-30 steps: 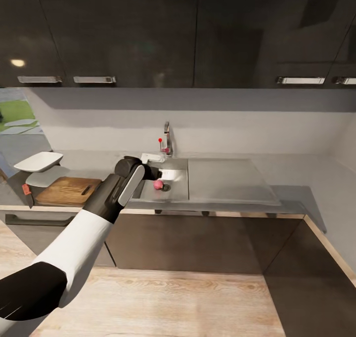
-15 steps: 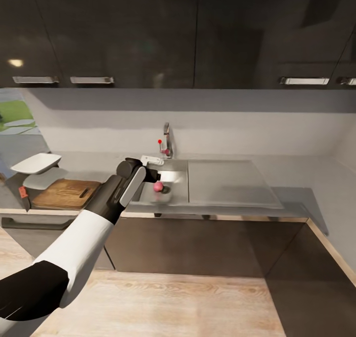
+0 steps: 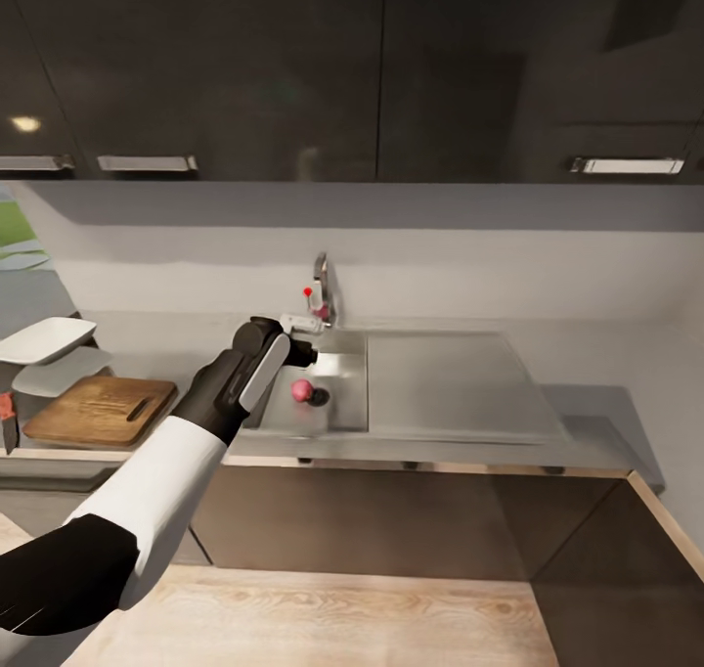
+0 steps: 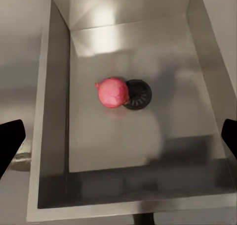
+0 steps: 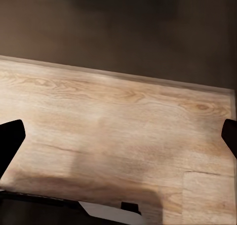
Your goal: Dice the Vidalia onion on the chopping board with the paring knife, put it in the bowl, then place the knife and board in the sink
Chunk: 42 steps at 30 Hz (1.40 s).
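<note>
The pinkish-red Vidalia onion (image 3: pixel 302 389) (image 4: pixel 113 92) lies on the floor of the steel sink (image 3: pixel 344 408) (image 4: pixel 148 141), touching the black drain. My left gripper (image 3: pixel 305 353) (image 4: pixel 118 138) hangs above the basin, open, its two dark fingertips (image 4: pixel 10 142) far apart on either side of the onion and well clear of it. The brown chopping board (image 3: pixel 98 410) lies on the grey countertop (image 3: pixel 596 422) to the sink's left. Behind it is the white bowl (image 3: pixel 44 339). The paring knife (image 3: pixel 7 415) shows its red handle at the picture's left edge. My right gripper (image 5: pixel 118 136) is open over wooden floor.
A chrome tap (image 3: pixel 321 290) with a red knob stands behind the basin, close to my left wrist. The flat drainboard (image 3: pixel 450 383) stretches right of the basin. Dark wall cabinets (image 3: pixel 293 70) hang overhead, with dark cabinet fronts below the counter.
The head camera has moved, so the counter sits lower and further left in the picture. My left gripper stays over the basin, and the onion still rests by the drain.
</note>
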Tool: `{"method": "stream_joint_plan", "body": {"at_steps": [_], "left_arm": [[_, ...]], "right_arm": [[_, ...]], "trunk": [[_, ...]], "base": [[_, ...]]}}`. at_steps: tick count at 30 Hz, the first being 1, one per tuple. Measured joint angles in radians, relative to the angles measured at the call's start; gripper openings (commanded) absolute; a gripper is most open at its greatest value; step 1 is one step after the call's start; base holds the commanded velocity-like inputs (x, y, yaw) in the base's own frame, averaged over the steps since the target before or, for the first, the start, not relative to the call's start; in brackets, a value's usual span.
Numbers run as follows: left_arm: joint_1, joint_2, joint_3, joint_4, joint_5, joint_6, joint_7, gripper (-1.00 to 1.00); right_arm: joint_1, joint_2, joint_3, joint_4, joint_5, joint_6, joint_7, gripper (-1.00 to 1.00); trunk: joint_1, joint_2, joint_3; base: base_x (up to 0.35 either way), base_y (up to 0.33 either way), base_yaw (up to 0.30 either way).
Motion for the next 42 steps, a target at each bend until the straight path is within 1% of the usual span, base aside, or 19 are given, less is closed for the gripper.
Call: {"method": "stream_joint_plan", "body": {"at_steps": [4, 13, 24, 38, 42], "left_arm": [[0.0, 0.0, 0.0, 0.008, 0.0, 0.0, 0.0, 1.0], [0.0, -0.001, 0.0, 0.056, 0.0, 0.0, 0.0, 1.0], [0.001, -0.001, 0.0, 0.089, 0.002, -0.001, -0.003, 1.0], [0.002, -0.013, -0.001, 0.131, 0.002, -0.002, -0.007, 1.0], [0.001, -0.013, -0.001, 0.135, 0.002, -0.002, -0.008, 1.0]], "right_arm": [[0.0, 0.0, 0.0, 0.0, 0.0, 0.0, 0.0, 1.0], [0.0, 0.0, 0.0, 0.0, 0.0, 0.0, 0.0, 1.0], [0.0, 0.0, 0.001, 0.0, 0.0, 0.001, 0.0, 1.0], [0.0, 0.0, 0.0, 0.0, 0.0, 0.002, 0.0, 1.0], [0.0, 0.0, 0.0, 0.0, 0.0, 0.002, 0.0, 1.0]], "trunk": [[0.0, 0.0, 0.0], [0.0, 0.0, 0.0], [0.001, 0.0, -0.002], [0.001, 0.0, -0.023], [0.0, 0.0, -0.03]], "base": [[0.294, -0.007, 0.0], [0.268, -0.001, 0.0], [0.033, 0.0, 0.0], [0.001, 0.0, 0.0], [0.143, 0.0, 0.0]]}}
